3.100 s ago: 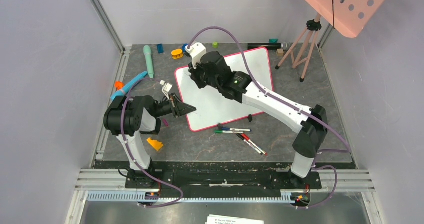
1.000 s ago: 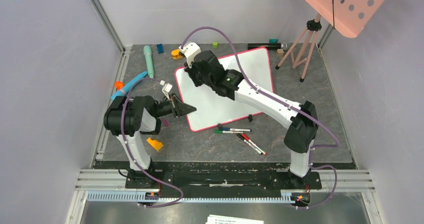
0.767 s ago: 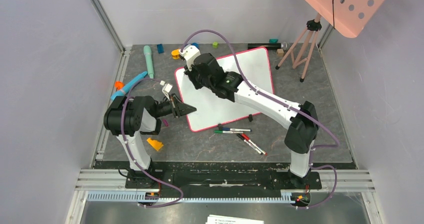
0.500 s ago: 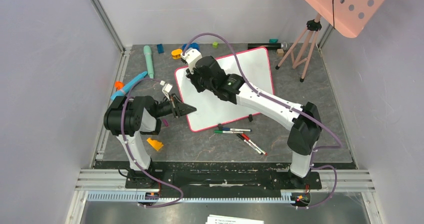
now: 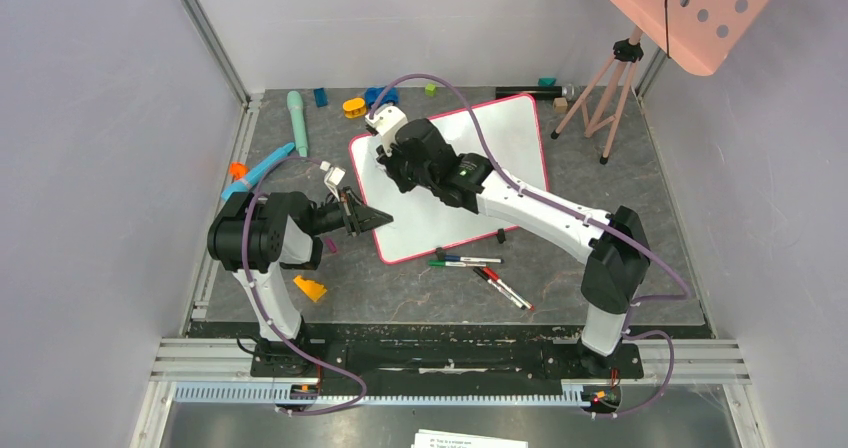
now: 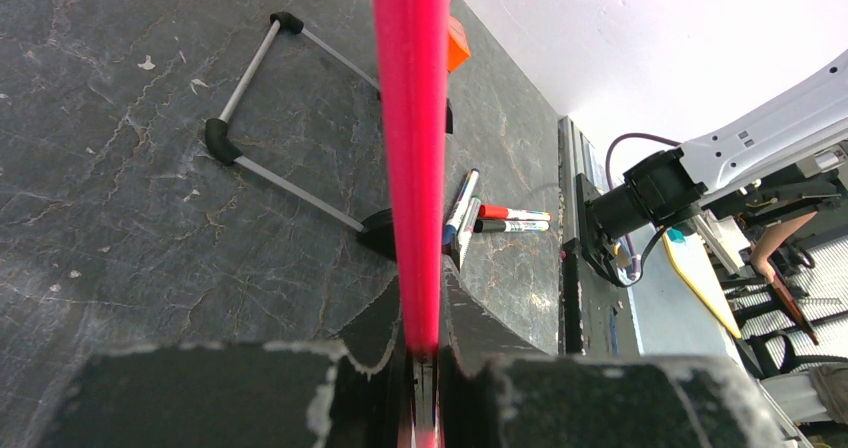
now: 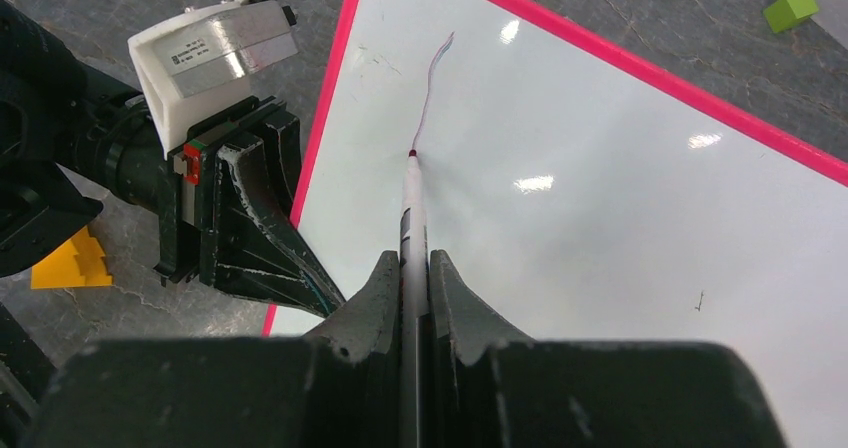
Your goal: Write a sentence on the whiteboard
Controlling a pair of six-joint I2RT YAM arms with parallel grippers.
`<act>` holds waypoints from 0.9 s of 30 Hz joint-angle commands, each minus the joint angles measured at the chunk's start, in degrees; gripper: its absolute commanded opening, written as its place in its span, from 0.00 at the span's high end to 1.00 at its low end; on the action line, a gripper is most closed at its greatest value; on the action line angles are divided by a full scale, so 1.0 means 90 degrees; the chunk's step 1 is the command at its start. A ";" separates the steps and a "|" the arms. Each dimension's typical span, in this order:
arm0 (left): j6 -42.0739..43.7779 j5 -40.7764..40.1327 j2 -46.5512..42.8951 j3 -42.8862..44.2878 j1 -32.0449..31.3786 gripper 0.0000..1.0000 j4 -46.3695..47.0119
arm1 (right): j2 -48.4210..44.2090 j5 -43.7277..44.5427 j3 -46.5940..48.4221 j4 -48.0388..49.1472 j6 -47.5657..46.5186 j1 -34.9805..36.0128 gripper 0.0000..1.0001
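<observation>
On a grey table (image 5: 400, 288), the whiteboard (image 7: 620, 198) is clamped by the left gripper (image 6: 420, 348). A first stroke (image 7: 428, 83) is drawn with the marker (image 7: 410, 198) pinched in the right gripper (image 7: 408, 268); letters are needed next.

The whiteboard (image 7: 620, 198) is smooth and glossy; the table (image 6: 120, 168) looks matt, stone-veined.

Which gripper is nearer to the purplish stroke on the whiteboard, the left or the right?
Right. The right gripper holds a marker whose tip touches the end of the stroke. The left gripper clamps the rim of the whiteboard, off to the stroke's side.
</observation>
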 commanded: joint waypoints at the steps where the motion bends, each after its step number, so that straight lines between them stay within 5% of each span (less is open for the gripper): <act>1: 0.0674 0.0389 -0.0014 -0.0138 -0.0191 0.96 0.0305 | -0.0189 0.0069 0.0141 0.0023 0.0018 -0.0019 1.00; 27: 0.0694 0.0408 -0.0025 -0.0138 -0.0206 0.96 0.0306 | 0.0094 0.0189 0.1062 0.0279 -0.0070 -0.0029 1.00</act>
